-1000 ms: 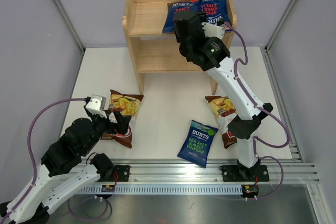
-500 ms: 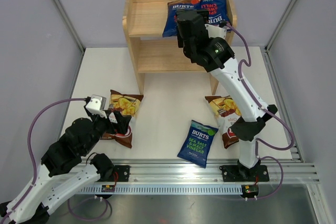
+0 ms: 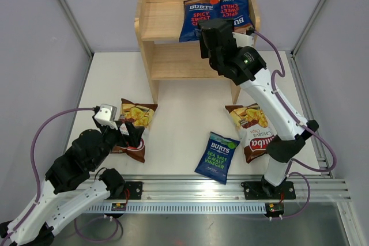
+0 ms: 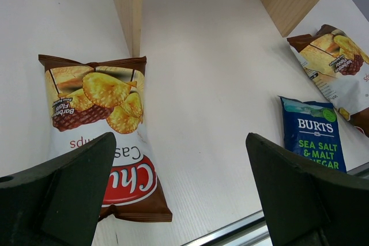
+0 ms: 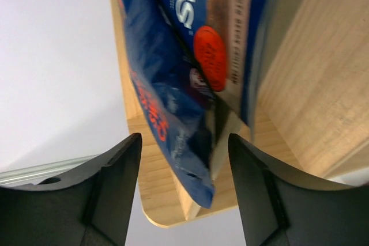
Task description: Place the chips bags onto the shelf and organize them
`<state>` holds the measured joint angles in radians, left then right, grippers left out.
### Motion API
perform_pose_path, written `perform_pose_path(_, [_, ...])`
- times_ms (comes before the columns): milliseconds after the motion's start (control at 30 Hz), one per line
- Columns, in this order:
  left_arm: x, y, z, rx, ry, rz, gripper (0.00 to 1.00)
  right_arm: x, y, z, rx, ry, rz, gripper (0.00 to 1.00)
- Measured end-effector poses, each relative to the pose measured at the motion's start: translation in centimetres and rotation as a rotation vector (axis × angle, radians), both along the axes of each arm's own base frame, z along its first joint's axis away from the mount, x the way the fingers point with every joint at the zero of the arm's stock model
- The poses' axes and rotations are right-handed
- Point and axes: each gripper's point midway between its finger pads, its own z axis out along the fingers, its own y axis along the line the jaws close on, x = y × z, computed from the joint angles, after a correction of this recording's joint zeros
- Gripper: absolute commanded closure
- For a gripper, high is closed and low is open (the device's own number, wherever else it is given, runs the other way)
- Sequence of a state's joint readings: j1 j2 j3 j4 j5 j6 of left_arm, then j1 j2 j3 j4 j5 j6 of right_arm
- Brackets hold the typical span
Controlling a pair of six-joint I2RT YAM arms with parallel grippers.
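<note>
Table (image 3: 190,108), left: left gripper (image 4: 180,165) hangs empty, fingers spread wide, over a Chuba bag (image 4: 104,136) lying flat, unshelved.
Table, middle: sea-salt Burts bag (image 3: 217,156) lies flat, unshelved.
Table, right: second Chuba bag (image 3: 256,133) lies flat, unshelved.
Shelf (image 3: 173,61): upper tier holds two red-label Burts bags (image 3: 199,18) at its right end; lower tier shows none.
Right gripper (image 5: 183,139): fingers parted, clamping nothing, close before those two.
Count: seemingly two of five done, three left.

Right arm (image 3: 242,64) hides near edges of two Burts bags (image 3: 199,18) on the shelf (image 3: 164,24); left wrist view crops right Chuba bag (image 4: 334,61).
</note>
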<state>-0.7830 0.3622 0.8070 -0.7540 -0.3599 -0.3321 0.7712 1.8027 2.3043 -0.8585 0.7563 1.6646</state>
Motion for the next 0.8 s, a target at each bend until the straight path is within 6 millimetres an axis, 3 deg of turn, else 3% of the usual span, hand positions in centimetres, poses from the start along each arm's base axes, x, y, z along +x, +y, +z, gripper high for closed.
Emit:
perform_pose_path(233, [0.0,0.0,0.0,0.000,0.000,0.000,0.01,-0.3,0.2,-3.1,-0.043,0.045,0.022,0.57])
perform_pose_path(800, [0.0,0.0,0.1,-0.003,-0.003,0.000,0.01,0.2,0.6,-0.8,-0.013,-0.011,0.054,0.54])
